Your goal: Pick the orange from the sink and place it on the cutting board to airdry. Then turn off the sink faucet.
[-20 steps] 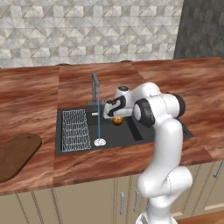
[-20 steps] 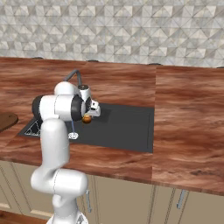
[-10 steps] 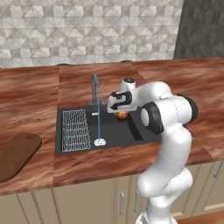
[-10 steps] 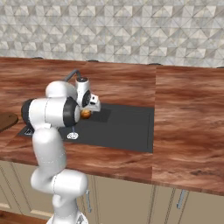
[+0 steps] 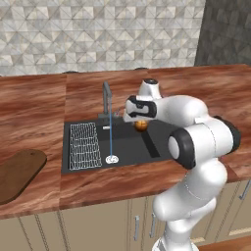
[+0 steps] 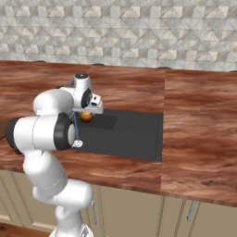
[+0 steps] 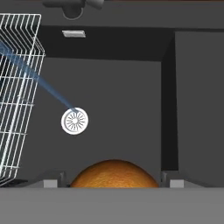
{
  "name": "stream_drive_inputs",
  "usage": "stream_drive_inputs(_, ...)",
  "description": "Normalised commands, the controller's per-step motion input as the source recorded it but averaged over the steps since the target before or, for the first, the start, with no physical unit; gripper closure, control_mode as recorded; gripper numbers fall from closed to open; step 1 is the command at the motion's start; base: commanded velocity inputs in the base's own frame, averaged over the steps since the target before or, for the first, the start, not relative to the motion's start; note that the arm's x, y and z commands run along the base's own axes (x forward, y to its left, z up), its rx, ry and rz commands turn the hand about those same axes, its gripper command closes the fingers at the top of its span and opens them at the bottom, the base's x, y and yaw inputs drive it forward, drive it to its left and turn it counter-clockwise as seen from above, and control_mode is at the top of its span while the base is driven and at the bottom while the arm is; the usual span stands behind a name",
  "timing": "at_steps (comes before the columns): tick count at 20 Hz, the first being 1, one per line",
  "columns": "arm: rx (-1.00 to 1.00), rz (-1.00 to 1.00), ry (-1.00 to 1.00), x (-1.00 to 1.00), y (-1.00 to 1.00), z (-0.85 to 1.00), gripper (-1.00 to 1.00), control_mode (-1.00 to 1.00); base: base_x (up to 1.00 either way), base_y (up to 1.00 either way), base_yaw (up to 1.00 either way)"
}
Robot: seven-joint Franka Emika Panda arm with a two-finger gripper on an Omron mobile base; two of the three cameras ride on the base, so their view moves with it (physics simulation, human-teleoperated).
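The orange (image 7: pixel 114 173) sits between the two dark fingertips (image 7: pixel 51 181) of the gripper (image 5: pixel 139 121), above the black sink (image 5: pixel 127 147). In the hand view its rounded top fills the gap between the tips, which stand close at either side; the gripper pinches the fruit. In both base views the orange (image 5: pixel 141 125) (image 6: pixel 86 115) hangs just under the white hand, near the back of the basin and to the right of the sink faucet (image 5: pixel 107 100).

The basin has open room around the fruit. Below it the dark floor of the deeper bowl is bare apart from a round white drain (image 7: pixel 75 121). A step in the floor rises to a shallower shelf (image 7: pixel 199 100) on the right side of the hand view. A white wire rack (image 5: pixel 83 145) fills the left end of the sink. A thin blue stream of water (image 5: pixel 110 135) falls from the faucet's spout to the drain, passing left of the orange.

Reddish wood-grain countertop (image 5: pixel 34 112) borders the sink on all sides. The cutting board (image 5: pixel 17 172), dark brown with rounded corners, lies flat at the far left, well apart from the sink's left edge, its surface bare.

The orange is small, round and evenly coloured, with a finely dimpled skin. Its stem end is not visible.
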Motion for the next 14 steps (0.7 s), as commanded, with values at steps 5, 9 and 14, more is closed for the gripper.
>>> stream_drive_inputs(5, 0.02, 0.00, 0.00, -0.62, 0.00, 0.47, 1.00, -1.00, 0.00, 0.00, 0.00)
stream_drive_inputs(9, 0.00, 0.00, 0.00, -0.68, 0.00, 0.28, 1.00, -1.00, 0.00, 0.00, 0.00)
stream_drive_inputs(14, 0.00, 0.00, 0.00, -0.70, 0.00, 0.18, 1.00, -1.00, 0.00, 0.00, 0.00)
